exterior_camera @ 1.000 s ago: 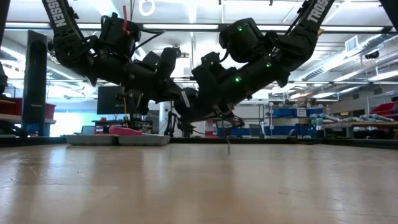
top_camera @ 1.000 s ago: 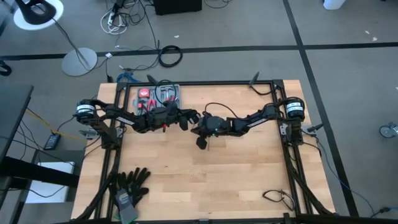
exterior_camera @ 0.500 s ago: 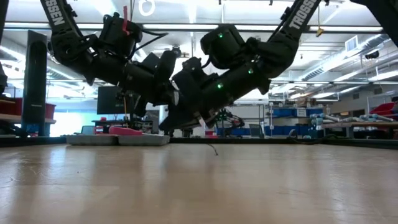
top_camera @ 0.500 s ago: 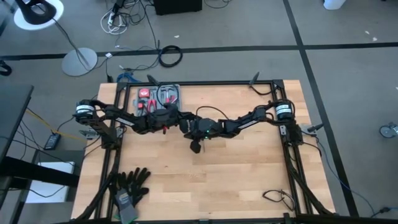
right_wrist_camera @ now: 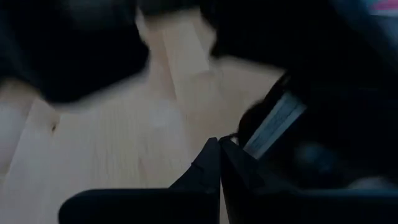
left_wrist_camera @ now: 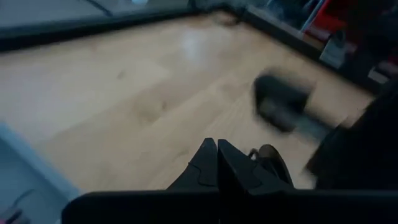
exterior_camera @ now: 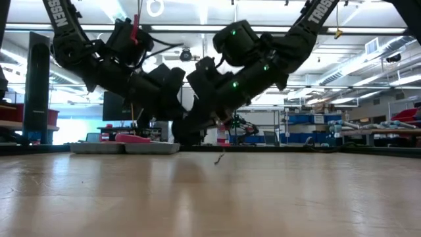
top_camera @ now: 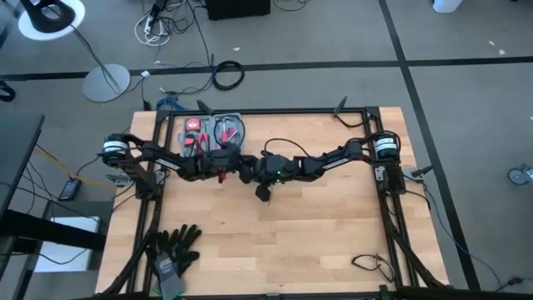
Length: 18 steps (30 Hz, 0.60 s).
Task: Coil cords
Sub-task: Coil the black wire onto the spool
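My two grippers meet over the middle of the table, tip to tip: the left gripper coming from the left, the right gripper from the right. Both are shut, as their wrist views show for the left gripper and the right gripper. Of the cords I see a thin black tail hanging under the grippers, just above the wood. A small dark part of the right gripper shows on its near side, and blurred in the left wrist view. My left gripper is shut, with a small dark curl right beside its fingertips; whether it touches the cord I cannot tell. My right gripper pinches the thin cord at its fingertips, coming slanting down from the table's right. The cord's tail hangs slack below, clear of the wood.
A grey tray of red-handled tools stands at the far left, right behind the left arm. Black gloves lie at the near left corner, a small wire bundle at the near right. Bare wood stretches across the near half.
My right gripper has gone toward the table's left edge until it met my left gripper, and the hanging cord tail has gone along with it. My left gripper has tipped somewhat downward. Both have stayed shut.
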{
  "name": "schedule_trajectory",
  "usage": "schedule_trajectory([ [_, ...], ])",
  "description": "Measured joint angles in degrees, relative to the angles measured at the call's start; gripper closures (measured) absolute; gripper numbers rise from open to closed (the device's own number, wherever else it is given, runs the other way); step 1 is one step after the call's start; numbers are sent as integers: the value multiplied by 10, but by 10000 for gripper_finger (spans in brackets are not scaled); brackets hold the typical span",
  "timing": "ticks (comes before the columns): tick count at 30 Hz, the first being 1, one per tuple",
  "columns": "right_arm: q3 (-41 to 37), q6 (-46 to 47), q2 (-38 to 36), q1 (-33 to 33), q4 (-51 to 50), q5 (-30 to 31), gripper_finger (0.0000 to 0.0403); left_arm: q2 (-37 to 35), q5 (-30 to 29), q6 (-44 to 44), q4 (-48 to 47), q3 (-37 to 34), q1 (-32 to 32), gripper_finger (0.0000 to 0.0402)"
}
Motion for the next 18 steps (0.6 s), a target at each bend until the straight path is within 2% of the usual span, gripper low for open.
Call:
schedule_trajectory([
  [8,0,-31,-16,-3,14,11,403,0,1,0,-8,0,0,401],
  [18,0,-29,-17,-18,20,-9,403,0,17,-4,-15,0,0,401],
])
